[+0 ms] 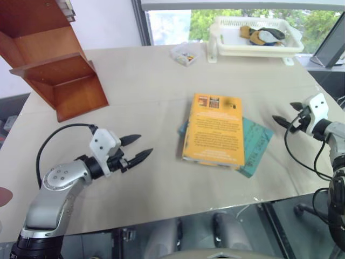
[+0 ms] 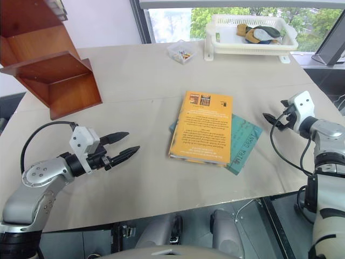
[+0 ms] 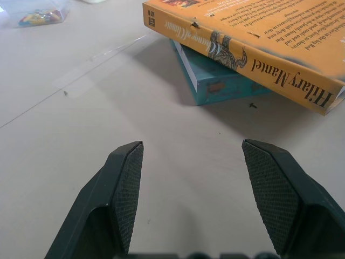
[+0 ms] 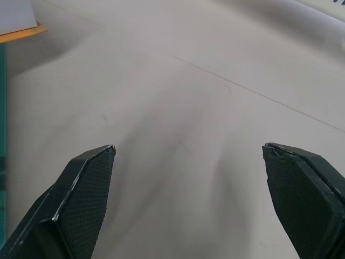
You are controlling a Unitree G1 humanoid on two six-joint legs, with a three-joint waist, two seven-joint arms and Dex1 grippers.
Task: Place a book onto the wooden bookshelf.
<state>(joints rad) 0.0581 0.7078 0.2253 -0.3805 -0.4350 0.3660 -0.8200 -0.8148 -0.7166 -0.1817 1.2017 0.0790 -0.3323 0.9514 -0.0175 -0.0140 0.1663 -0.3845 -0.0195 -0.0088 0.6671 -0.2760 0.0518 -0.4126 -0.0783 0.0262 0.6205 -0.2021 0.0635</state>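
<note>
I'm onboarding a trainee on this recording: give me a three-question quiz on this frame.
1. True or false: the yellow-orange book lies on top of the teal book.
2. Which gripper has something between its fingers? A) left gripper B) right gripper C) neither
3. Fill in: the wooden bookshelf stands at the table's far ____ corner, robot's side.

Key: 1 true; 2 C, both open and empty; 3 left.
</note>
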